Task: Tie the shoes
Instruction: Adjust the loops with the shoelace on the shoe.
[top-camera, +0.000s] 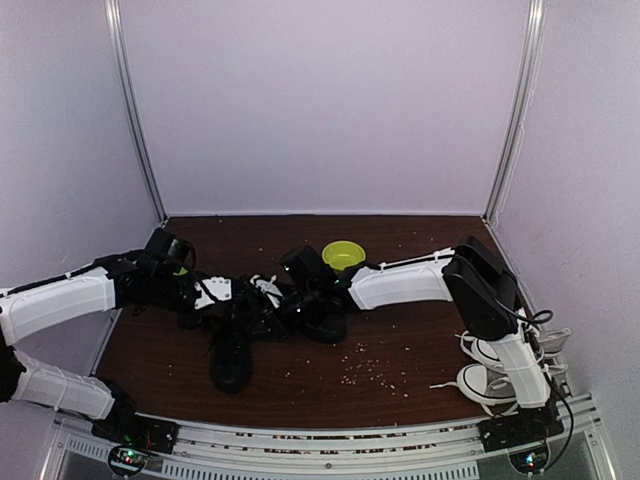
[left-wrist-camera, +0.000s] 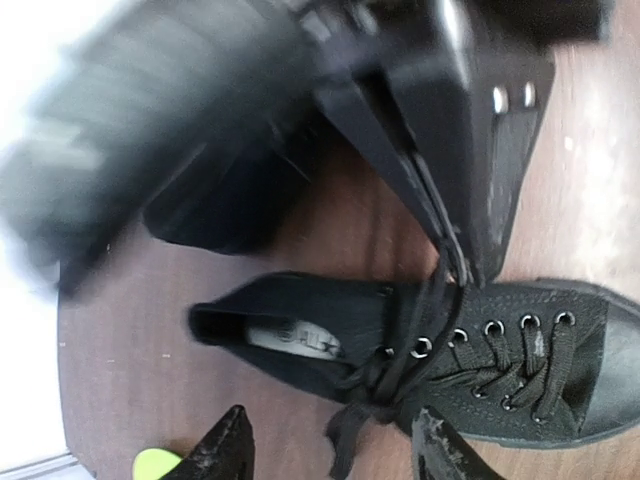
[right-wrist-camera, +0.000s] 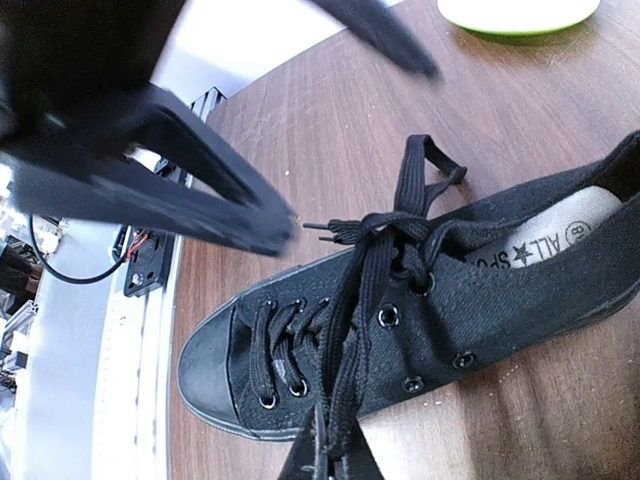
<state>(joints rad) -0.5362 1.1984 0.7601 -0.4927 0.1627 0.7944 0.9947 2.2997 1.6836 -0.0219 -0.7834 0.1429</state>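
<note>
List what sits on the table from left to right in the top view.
Black shoe → green bowl → white-laced sneakers. The dark cluster under the two arms' jaws, between shoe and bowl, overlaps too much to place.

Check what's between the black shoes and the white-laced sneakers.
Top external view: only brown table with a scatter of small pale crumbs between the black shoes and the white-laced sneakers.

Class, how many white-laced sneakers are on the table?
2: the near sneaker at the front right corner, the far sneaker just behind it. The right arm hides part of both.
</note>
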